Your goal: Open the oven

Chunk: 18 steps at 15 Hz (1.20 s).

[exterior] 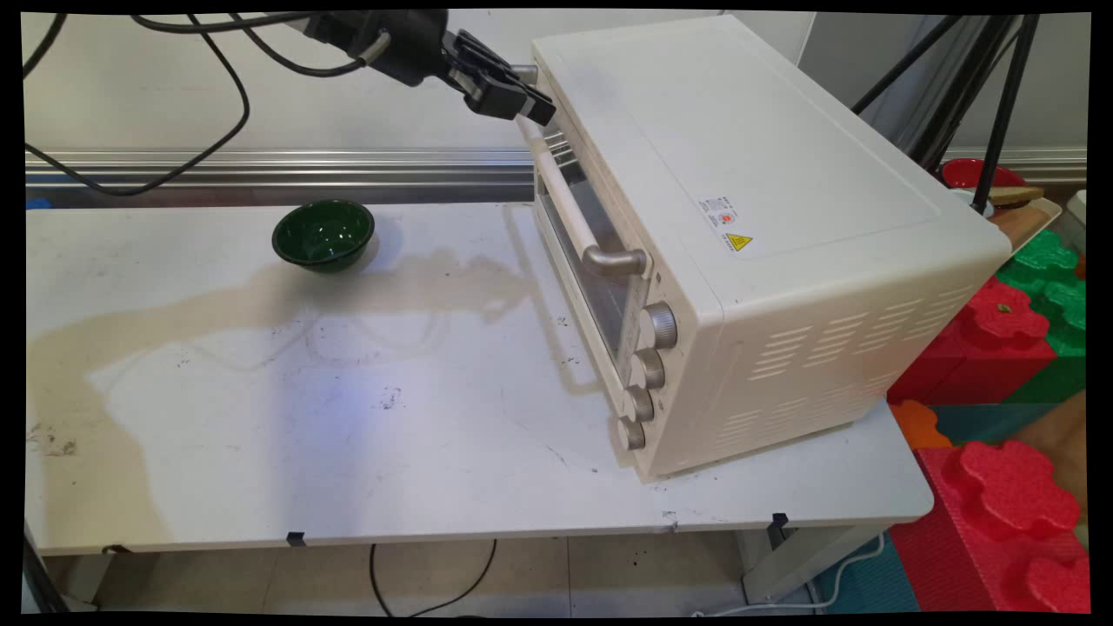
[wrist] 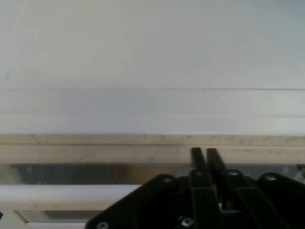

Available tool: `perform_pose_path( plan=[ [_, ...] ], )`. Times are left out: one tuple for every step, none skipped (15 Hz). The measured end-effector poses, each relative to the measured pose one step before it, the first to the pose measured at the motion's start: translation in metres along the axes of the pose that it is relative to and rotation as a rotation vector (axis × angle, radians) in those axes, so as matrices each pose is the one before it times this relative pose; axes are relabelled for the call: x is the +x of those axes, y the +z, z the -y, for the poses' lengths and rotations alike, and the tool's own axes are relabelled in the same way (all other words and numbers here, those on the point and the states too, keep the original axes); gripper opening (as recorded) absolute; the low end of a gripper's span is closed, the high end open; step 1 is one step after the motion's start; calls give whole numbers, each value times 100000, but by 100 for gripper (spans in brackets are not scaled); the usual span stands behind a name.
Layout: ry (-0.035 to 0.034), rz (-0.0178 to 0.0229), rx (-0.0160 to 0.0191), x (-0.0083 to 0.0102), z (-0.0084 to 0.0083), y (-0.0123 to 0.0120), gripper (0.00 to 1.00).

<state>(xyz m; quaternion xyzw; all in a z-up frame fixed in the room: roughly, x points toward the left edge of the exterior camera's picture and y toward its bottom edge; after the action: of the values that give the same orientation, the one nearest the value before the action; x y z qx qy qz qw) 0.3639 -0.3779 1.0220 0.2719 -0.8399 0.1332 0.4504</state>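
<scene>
A cream toaster oven (exterior: 765,217) stands on the right half of the white table (exterior: 348,435), its glass door facing left. My black gripper (exterior: 532,106) is shut with nothing between its fingers, its tips at the top far corner of the oven door, just above the far end of the door's cream handle bar (exterior: 569,204). In the hand view the shut gripper (wrist: 205,155) presses at the door's top edge (wrist: 95,145), with the oven's top (wrist: 152,57) beyond and the handle bar (wrist: 62,196) below. A dark green bowl (exterior: 323,235) sits upright far left of the oven.
Several metal knobs (exterior: 658,326) run down the oven's front right side. Black cables (exterior: 209,130) hang from the arm over the table's back left. Red and green foam blocks (exterior: 1009,348) and tripod legs (exterior: 1000,96) stand off the table to the right.
</scene>
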Motion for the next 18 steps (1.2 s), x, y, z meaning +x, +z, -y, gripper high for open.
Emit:
perform_pose_path(
  plan=[
    [-219,385,-127,41,-75,216,0],
    [-171,309,-92,29,-55,168,0],
    [-446,553,-159,50,-101,342,0],
    [-341,460,-157,50,-73,310,0],
    [-175,316,-128,35,-48,215,0],
    [-222,315,-111,26,-48,202,0],
    [-195,326,-97,18,-46,192,0],
    [-212,422,-77,-13,-31,210,0],
    [-321,504,-81,-29,-24,251,0],
    [-342,593,-80,-43,-33,305,0],
    [-392,553,-64,-51,-25,316,0],
    [-358,520,-76,-57,-18,291,0],
    [-222,328,-26,-44,-13,186,0],
    [-405,467,-26,-83,-6,267,0],
    [-421,505,10,-81,-11,313,0],
    [-293,281,7,-54,2,207,0],
    [-337,350,131,-72,16,276,0],
    [-287,226,91,-69,13,199,0]
  ],
)
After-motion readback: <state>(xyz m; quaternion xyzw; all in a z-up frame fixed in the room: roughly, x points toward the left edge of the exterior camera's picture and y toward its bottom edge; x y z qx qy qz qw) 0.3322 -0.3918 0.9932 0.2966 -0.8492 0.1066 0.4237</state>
